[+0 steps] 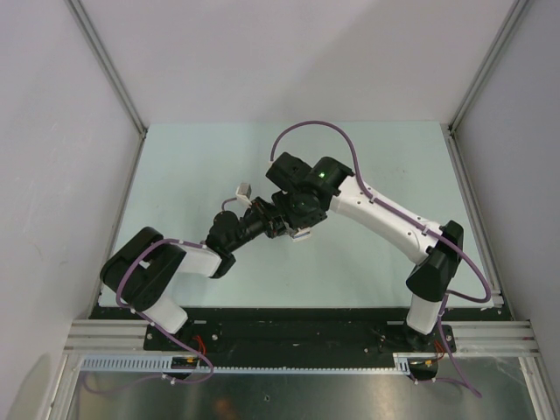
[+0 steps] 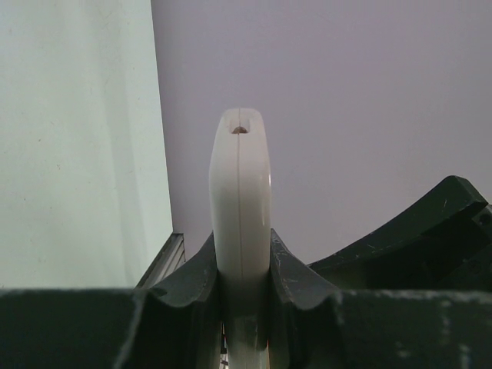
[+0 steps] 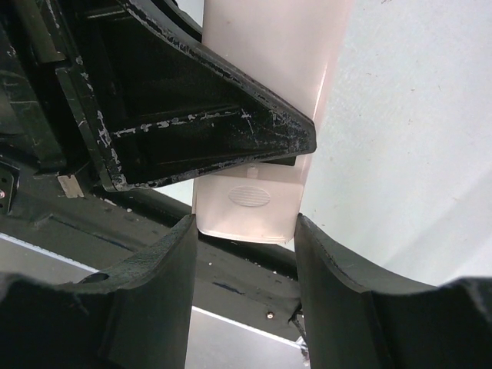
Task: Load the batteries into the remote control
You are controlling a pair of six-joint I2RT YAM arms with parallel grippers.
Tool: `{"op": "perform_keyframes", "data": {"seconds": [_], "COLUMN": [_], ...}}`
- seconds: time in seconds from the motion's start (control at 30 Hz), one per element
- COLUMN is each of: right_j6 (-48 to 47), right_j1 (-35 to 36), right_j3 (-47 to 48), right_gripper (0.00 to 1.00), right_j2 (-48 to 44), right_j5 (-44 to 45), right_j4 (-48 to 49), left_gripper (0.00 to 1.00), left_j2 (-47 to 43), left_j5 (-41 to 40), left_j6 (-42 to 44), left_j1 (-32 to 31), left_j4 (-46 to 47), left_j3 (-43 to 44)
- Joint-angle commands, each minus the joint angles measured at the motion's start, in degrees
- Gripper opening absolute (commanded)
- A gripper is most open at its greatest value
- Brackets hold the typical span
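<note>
Left fingers (image 2: pixel 196 277) are clamped nearly closed on the remote control (image 2: pixel 240 200), held edge-on, its long body sticking out past the fingertips. Right fingers (image 3: pixel 154 292) are about half open, one on each side of the remote's other end; both pads look to touch its edges, so it reads as a light pinch. A ribbed oval thumb patch (image 3: pixel 250 196) sits just beyond the right fingertips, on the plain white back. One left finger crosses the body right above that patch. The remote is lifted off the surface (image 1: pixel 192 166), between the two wrists. No batteries are visible in any view.

Step, as judged: getting the battery cover open, no loading yet. The next move likely calls for the left fingers to hold firm while the right ones slide the cover end lengthwise without twisting the body.
</note>
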Motion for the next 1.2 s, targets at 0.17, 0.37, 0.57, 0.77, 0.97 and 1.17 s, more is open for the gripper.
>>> {"op": "perform_keyframes", "data": {"seconds": [0.17, 0.37, 0.57, 0.77, 0.97, 1.17], "right_j6": [1.2, 1.4, 1.7, 2.1, 2.2, 2.1], "right_j1": [0.5, 0.6, 1.0, 1.2, 1.2, 1.0], "right_j3": [-0.1, -0.9, -1.8, -2.0, -2.9, -3.3], "right_gripper": [0.51, 0.5, 0.51, 0.51, 0.51, 0.52], "right_j2": [-2.6, -3.2, -3.7, -3.8, -4.1, -4.3], "right_j5": [0.8, 0.8, 0.5, 0.4, 0.8, 1.2], "right_j4": [0.5, 0.5, 0.8, 0.8, 0.9, 0.9], "left_gripper": [0.0, 0.0, 0.0, 0.0, 0.0, 0.0], "left_j2": [-0.3, -0.6, -0.8, -0.8, -1.0, -1.2], "left_j5": [-1.4, -1.6, -1.6, -1.6, -1.5, -1.6], "left_j6": [2.1, 2.2, 2.2, 2.2, 2.2, 2.2], "left_j1": [-0.3, -0.3, -0.4, -0.4, -0.4, -0.4], "left_j4": [2.4, 2.1, 1.9, 1.9, 1.8, 1.8], "left_j3": [0.6, 0.7, 0.7, 0.7, 0.8, 0.6]}}
